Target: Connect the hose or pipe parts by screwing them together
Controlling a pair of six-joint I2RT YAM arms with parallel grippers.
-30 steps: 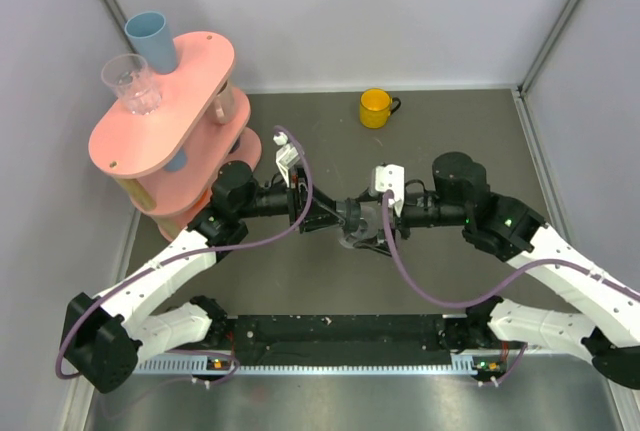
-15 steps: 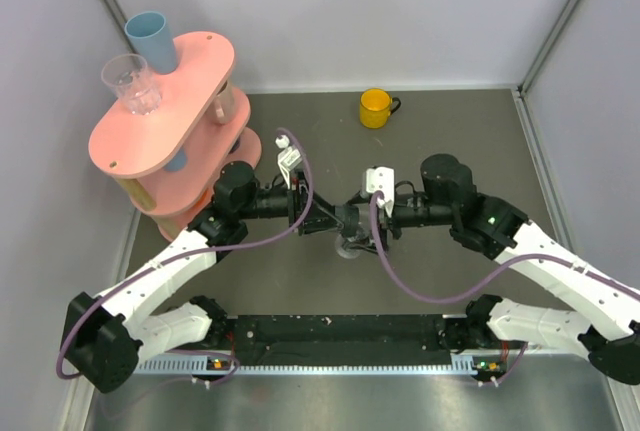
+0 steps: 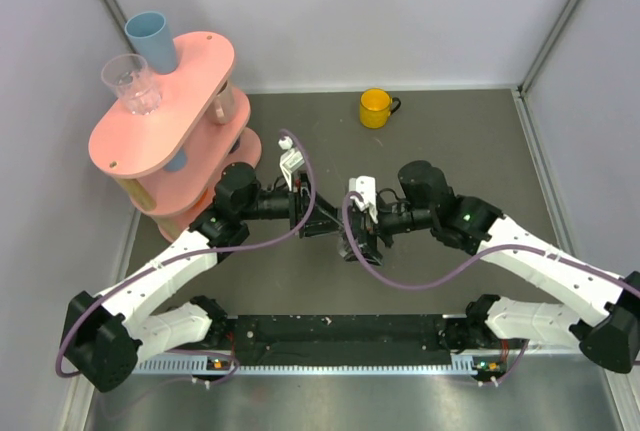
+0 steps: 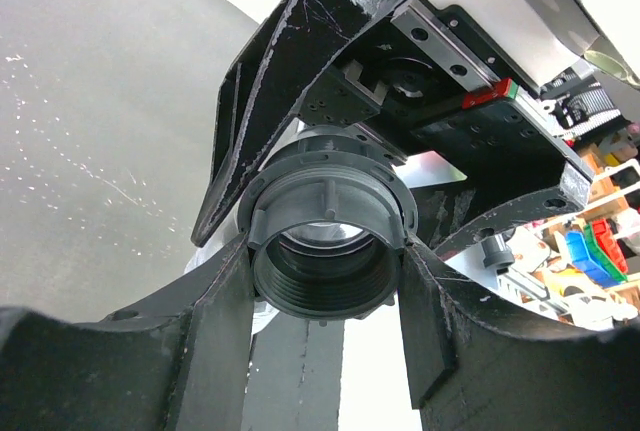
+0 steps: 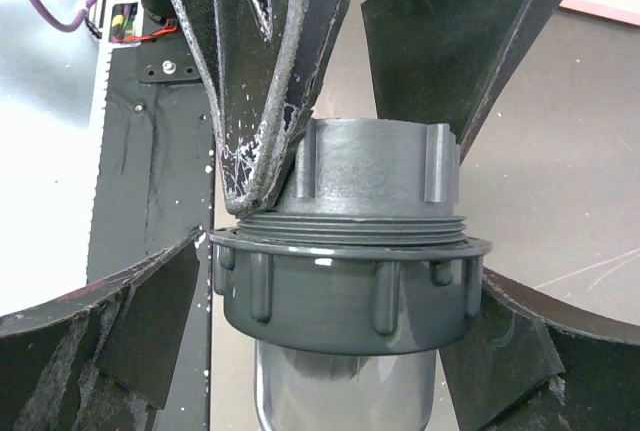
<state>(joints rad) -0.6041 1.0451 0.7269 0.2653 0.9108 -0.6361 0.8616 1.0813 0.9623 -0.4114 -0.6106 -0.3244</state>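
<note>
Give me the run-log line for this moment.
stage: screwing, threads partly exposed | left gripper: shut on fitting body | right gripper: shut on ribbed nut

Fitting [image 5: 350,291] mid-tabletop [image 3: 450,141], between left claw [image 4: 325,291] and right claw [image 5: 345,301]; mug [image 3: 375,108] far; rack [image 3: 160,116] far left.
</note>
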